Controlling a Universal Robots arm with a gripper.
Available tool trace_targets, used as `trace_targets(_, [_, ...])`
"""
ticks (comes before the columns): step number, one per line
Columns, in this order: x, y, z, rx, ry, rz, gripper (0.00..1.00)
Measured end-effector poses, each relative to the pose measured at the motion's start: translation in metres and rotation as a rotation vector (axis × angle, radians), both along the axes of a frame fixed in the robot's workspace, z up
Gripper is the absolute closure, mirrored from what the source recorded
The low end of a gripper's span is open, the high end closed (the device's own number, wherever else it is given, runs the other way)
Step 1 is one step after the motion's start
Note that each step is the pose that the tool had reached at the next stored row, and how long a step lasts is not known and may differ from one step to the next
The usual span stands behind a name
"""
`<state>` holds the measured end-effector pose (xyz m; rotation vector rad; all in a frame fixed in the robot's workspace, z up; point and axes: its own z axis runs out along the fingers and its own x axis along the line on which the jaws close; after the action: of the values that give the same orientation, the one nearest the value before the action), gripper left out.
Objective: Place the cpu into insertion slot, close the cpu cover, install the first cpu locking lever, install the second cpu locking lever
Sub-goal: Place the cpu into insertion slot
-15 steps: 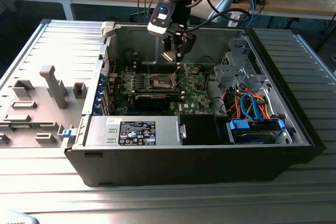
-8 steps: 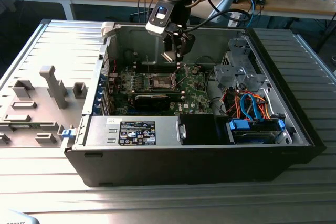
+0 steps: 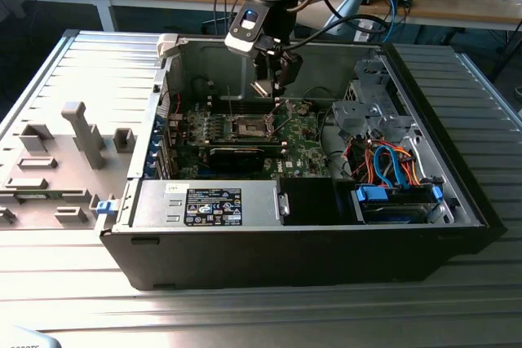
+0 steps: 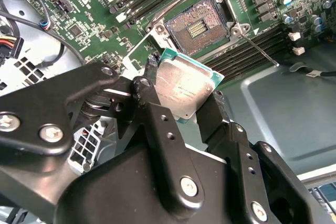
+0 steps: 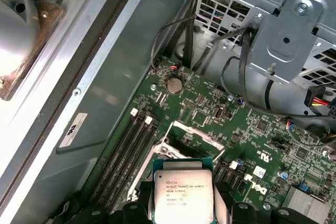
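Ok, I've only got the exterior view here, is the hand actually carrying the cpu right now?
Observer: Yes. In the second wrist view the hand is shut on the cpu, gripping two opposite edges.
Operator: Which face shows?
Observer: In the first wrist view its silver metal top faces the wrist camera.
Operator: And the insertion slot?
Observer: Empty. In the second wrist view the insertion slot shows its bare contact field, and the cpu is apart from it, not seated.
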<state>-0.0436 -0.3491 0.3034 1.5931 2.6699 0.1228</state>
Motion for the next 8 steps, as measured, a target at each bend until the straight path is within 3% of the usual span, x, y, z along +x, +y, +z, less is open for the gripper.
trace_targets(8, [0.0000,0.0000,-0.0002,-0.0005,0.0000,-0.033,0.46])
